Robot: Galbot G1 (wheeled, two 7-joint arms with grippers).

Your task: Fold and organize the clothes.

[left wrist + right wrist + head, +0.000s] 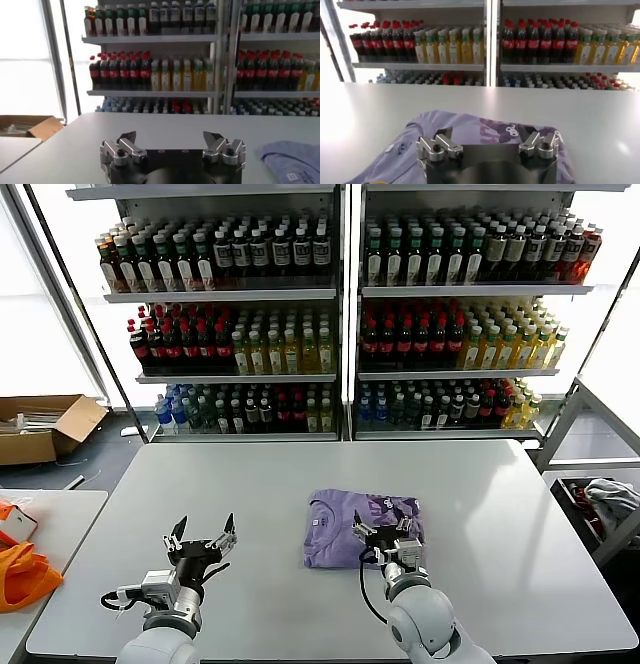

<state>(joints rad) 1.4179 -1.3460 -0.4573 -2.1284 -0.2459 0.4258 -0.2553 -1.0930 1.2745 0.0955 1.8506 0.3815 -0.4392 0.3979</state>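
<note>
The lavender T-shirt [350, 522] lies folded into a compact rectangle on the grey table [300, 484], right of centre, with its dark purple print showing at the far right corner. My right gripper [382, 537] is open and empty, just over the shirt's near edge; its wrist view shows the shirt [470, 132] spread under the open jaws [490, 141]. My left gripper [203, 535] is open and empty over bare table, left of the shirt. In the left wrist view the gripper [172, 141] is open and a corner of the shirt [292, 160] shows to one side.
Drink shelves [340, 304] stand behind the table. An orange bag [22, 569] lies on a side table at the left. A cardboard box [45, 424] sits on the floor at the far left. A grey-white cloth bundle [610, 499] is at the right.
</note>
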